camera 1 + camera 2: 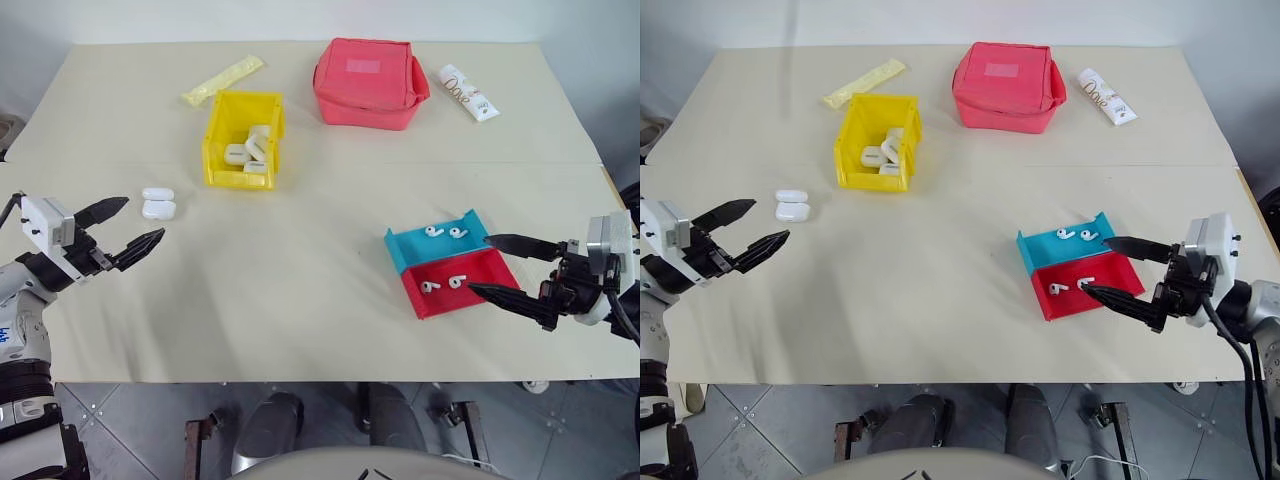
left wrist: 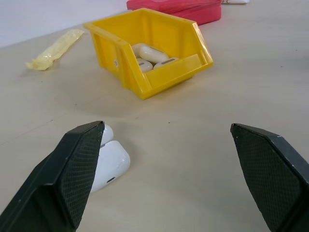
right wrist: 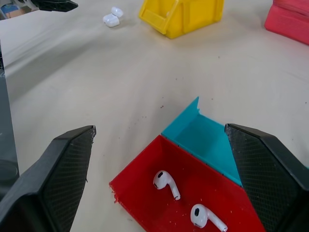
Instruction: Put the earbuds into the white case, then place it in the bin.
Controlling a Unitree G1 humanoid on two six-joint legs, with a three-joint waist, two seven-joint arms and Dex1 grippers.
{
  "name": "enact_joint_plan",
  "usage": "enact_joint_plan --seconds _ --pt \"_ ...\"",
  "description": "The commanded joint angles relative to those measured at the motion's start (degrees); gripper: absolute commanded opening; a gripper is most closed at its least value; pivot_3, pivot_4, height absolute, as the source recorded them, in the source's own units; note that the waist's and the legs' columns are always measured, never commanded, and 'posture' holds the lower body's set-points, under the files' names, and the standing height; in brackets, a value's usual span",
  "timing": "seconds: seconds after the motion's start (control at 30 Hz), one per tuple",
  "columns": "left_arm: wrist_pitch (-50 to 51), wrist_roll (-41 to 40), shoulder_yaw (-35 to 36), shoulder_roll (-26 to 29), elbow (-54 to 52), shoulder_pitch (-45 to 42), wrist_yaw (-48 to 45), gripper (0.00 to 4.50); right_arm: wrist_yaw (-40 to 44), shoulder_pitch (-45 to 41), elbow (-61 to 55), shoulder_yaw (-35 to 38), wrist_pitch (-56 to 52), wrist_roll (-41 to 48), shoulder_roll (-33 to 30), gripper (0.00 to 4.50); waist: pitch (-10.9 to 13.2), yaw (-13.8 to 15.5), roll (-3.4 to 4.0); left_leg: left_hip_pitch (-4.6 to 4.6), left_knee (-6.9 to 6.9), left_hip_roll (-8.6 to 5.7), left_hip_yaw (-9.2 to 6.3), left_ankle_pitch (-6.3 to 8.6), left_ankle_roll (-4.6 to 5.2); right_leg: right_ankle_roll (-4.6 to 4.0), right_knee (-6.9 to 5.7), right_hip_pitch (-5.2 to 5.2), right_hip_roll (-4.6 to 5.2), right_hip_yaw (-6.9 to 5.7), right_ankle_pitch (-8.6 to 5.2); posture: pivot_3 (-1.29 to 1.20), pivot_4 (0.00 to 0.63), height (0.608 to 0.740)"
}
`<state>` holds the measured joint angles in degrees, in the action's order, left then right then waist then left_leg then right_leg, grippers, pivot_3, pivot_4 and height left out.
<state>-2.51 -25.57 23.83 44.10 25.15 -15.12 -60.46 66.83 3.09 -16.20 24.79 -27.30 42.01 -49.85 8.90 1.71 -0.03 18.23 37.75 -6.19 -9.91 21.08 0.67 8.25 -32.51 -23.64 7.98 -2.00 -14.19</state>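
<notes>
Behind left claw (image 2: 169, 179) finger, white case (image 2: 108, 164) half hidden

Bin (image 1: 243, 138) sits behind the white case (image 1: 158, 203) and left of the pouch (image 1: 369, 82), more cases inside. Two adjoining trays (image 1: 452, 276) lie to the right, nearer, each holding two earbuds (image 1: 444, 283).

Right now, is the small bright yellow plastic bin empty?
No, the small bright yellow plastic bin already holds several glossy white rounded cases, seen plainly in the left eye view.
</notes>
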Motion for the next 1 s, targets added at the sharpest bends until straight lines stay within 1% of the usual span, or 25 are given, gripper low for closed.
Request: enact_joint_plan --seconds 0.03,0.13,0.27,0.3,0.43,0.5,0.6,0.73,0.87,0.93,1.0 --pt "-0.4 -1.4 2.11 1.32 -3.14 0.46 -0.03 4.46 0.29 -1.71 -0.73 0.13 0.84 0.21 -0.65 4.5 0.0 0.0 0.0 0.0 0.0 0.0 0.01 0.0 0.0 0.0 0.0 0.0 0.0 0.02 0.0 0.0 0.15 0.74" --pt "1.9 1.26 2.16 1.62 -6.46 1.86 5.58 4.46 0.5 -3.58 -0.52 -0.49 0.81 0.31 -0.73 4.5 0.0 -0.07 0.0 0.01 0.0 0.01 0.05 0.03 -0.01 -0.01 0.02 -0.02 -0.02 0.07 0.01 0.0 0.15 0.74" --pt "5.0 -3.46 5.2 0.51 -13.96 6.8 5.21 4.46 1.72 -6.79 0.79 -2.36 0.84 -0.18 -1.36 4.5 0.01 -0.22 0.01 -0.03 -0.04 0.12 0.21 0.11 -0.03 -0.01 0.04 -0.06 -0.22 0.39 0.02 0.0 0.15 0.74" --pt "6.2 -4.33 6.4 0.35 -16.69 9.24 5.68 4.46 2.26 -8.04 1.57 -3.15 0.88 -0.39 -1.57 4.5 0.02 -0.37 0.03 -0.03 -0.05 0.16 0.25 0.13 -0.04 -0.01 0.04 -0.09 -0.28 0.48 0.02 0.0 0.15 0.74" --pt "10.61 -7.05 14.51 -1.42 -28.25 27.15 5.36 4.46 6.09 -17.17 8.64 -8.84 1.88 -2.71 -2.07 4.5 0.05 -1.32 0.06 -0.16 -0.28 0.49 0.87 0.28 0.03 -0.15 0.1 -0.1 -0.45 0.83 0.16 0.0 0.15 0.74" --pt "11.16 -7.63 16.97 -2.57 -30.77 32.52 5.63 4.46 7.73 -20.06 11.04 -10.75 2.26 -3.66 -1.98 4.5 0.07 -1.22 0.1 -0.18 -0.42 0.66 1.06 0.35 0.07 -0.18 0.53 -0.03 -0.5 0.89 0.18 0.0 0.15 0.74" --pt "10.7 -7.9 19.5 -4.58 -32.42 37.6 6.09 4.46 9.95 -23.89 13.98 -13.12 2.67 -4.73 -1.54 4.5 0.11 -0.26 0.14 -0.27 -0.38 0.89 1.05 0.42 -0.05 -0.33 0.61 -0.11 -0.58 0.8 0.25 0.0 0.15 0.74" --pt "10.11 -7.64 20.65 -5.94 -33.56 39.5 7.06 4.46 12.26 -27.87 16.97 -15.54 3.42 -5.74 -1.09 4.5 0.14 0.93 0.19 -0.2 -0.36 0.9 1.04 0.43 -0.06 -0.48 0.68 -0.13 -0.58 0.72 0.32 0.0 0.15 0.74" --pt "10.81 -4.96 19.69 -5.49 -35.76 37.46 12.31 4.46 14.08 -31.57 19.09 -17.52 4.57 -6.64 -0.02 4.5 0.17 1.2 0.18 -0.16 -0.32 0.87 1.14 0.51 -0.1 -0.7 0.81 -0.13 -0.81 0.79 0.39 0.0 0.15 0.74" --pt "14.62 -3.1 17.4 -3.63 -38.51 33.46 17.76 4.46 14.42 -32.4 18.89 -17.81 5.09 -6.74 0.51 4.5 0.19 1.41 0.16 -0.16 -0.32 0.88 1.14 0.48 -0.14 -0.62 0.79 -0.13 -0.85 0.81 0.44 0.0 0.15 0.74" --pt "23.01 -1.51 14.44 -0.28 -40.74 28.02 24.05 4.46 14.94 -32.9 18.33 -18.02 5.39 -6.77 0.79 4.5 0.21 1.66 0.14 -0.15 -0.31 0.88 1.11 0.4 -0.27 -0.37 0.74 -0.17 -0.9 0.8 0.58 0.0 0.15 0.74"
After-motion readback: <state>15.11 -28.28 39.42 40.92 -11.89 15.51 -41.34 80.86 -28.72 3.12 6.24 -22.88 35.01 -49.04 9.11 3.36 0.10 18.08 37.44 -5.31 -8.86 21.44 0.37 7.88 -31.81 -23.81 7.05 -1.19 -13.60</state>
